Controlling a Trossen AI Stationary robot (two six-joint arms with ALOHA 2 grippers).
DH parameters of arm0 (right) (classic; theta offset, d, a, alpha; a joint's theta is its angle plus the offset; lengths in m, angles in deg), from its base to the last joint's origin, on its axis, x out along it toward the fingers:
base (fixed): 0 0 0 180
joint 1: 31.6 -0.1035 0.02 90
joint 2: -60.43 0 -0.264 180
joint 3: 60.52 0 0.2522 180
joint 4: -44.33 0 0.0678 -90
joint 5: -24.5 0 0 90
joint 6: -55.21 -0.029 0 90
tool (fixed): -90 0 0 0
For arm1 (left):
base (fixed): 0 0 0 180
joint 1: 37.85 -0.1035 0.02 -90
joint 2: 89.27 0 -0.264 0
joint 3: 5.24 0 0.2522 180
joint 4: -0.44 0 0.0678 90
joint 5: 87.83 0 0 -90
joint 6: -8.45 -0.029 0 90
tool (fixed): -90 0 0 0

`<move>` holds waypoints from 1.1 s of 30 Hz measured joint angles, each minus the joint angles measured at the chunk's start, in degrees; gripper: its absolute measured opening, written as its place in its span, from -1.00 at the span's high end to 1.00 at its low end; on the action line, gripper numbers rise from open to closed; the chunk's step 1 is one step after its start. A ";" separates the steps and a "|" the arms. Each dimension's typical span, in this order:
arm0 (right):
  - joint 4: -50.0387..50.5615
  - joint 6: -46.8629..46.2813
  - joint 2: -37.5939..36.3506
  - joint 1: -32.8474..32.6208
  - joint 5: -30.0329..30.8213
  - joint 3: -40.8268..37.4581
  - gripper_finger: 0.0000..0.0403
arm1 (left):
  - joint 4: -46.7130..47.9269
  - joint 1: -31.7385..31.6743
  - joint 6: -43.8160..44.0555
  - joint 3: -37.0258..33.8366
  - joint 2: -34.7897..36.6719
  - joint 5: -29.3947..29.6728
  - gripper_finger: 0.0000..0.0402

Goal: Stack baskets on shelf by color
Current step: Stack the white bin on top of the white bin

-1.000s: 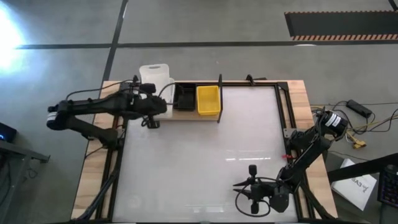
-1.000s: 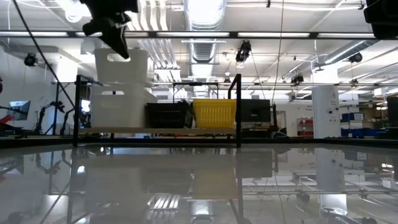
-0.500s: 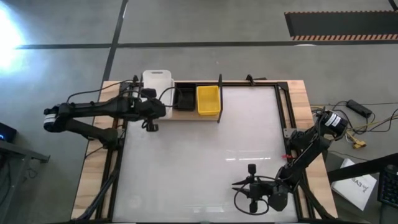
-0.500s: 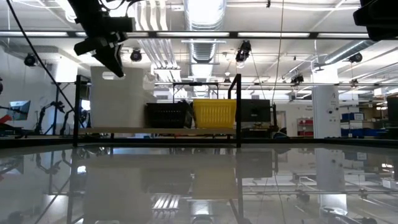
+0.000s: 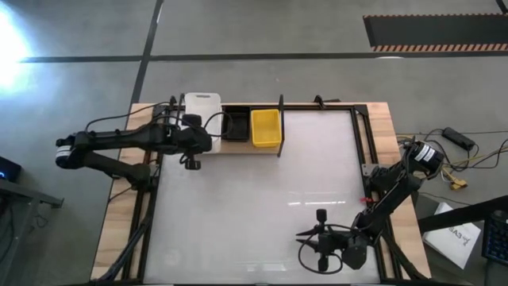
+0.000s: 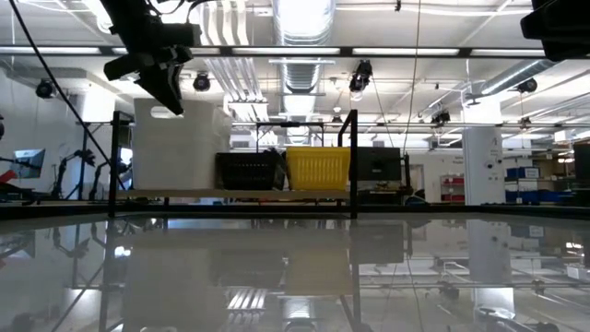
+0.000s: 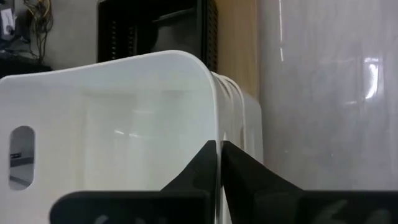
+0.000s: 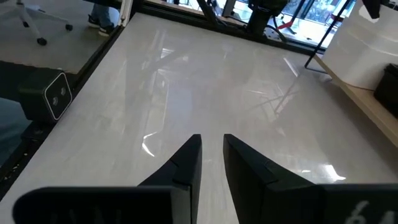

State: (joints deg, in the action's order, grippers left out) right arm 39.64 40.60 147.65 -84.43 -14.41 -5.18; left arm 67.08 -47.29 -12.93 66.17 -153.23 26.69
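1. High view: left gripper sits at the near rim of the white stack, at the left end of the shelf. Black basket sits next to the whites, yellow basket beyond it.
2. Left wrist view: fingers pinch the top white basket's wall, one inside, one outside; more white rims are nested behind it.
3. Risk: the basket looks seated but is gripped. If the arm lifts or pulls away before the claw spreads, it would likely drag the basket up or tip the stack off the shelf edge.
4. Risk: a tight nest may snag a finger on withdrawal.
5. Pose: left arm stretches from the table's left edge toward the shelf, wrist high in low view.
6. Right gripper waits near the table's front edge, well apart, fingers slightly spread, holding nothing.
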 joint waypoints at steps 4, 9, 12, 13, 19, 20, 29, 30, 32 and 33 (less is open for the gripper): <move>0.00 -0.53 0.00 0.00 0.00 0.01 0.71 | 0.01 -0.20 -1.18 0.07 -0.36 -2.74 0.98; 0.00 -0.55 0.00 0.00 0.00 -0.01 0.71 | -0.37 -0.43 -1.98 0.09 -0.53 -3.51 0.93; 0.00 -0.52 0.00 0.00 0.00 -0.02 0.71 | -0.36 -0.57 -2.03 0.11 -0.48 -3.48 0.91; 0.01 -0.52 0.00 0.00 0.00 -0.02 0.71 | -0.37 -0.66 -2.05 0.11 -0.46 -3.49 0.91; 0.01 -0.47 0.00 0.00 0.00 -0.01 0.71 | -0.37 -1.55 -1.97 0.11 -0.42 -3.51 0.91; 0.00 -0.46 0.00 0.00 0.00 -0.02 0.71 | -0.37 -1.86 -1.96 0.11 -0.42 -3.52 0.91; 0.00 -0.42 0.00 0.00 0.00 -0.02 0.71 | -0.34 -6.41 -1.92 0.87 -0.38 -9.66 0.91; 0.01 -0.42 0.00 0.00 0.00 -0.02 0.71 | -0.35 -7.00 -1.90 0.94 -0.38 -10.74 0.91; 0.02 -0.42 0.00 0.00 0.00 -0.02 0.71 | -0.37 -7.48 -1.86 0.94 -0.39 -11.15 0.91; 0.02 -0.42 0.00 0.00 0.00 0.00 0.71 | -0.48 -7.50 -1.81 0.94 -0.50 -11.11 0.91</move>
State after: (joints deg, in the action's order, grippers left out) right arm 39.66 40.18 147.65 -84.43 -14.41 -5.18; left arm 66.61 -54.78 -14.73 67.11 -153.74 15.59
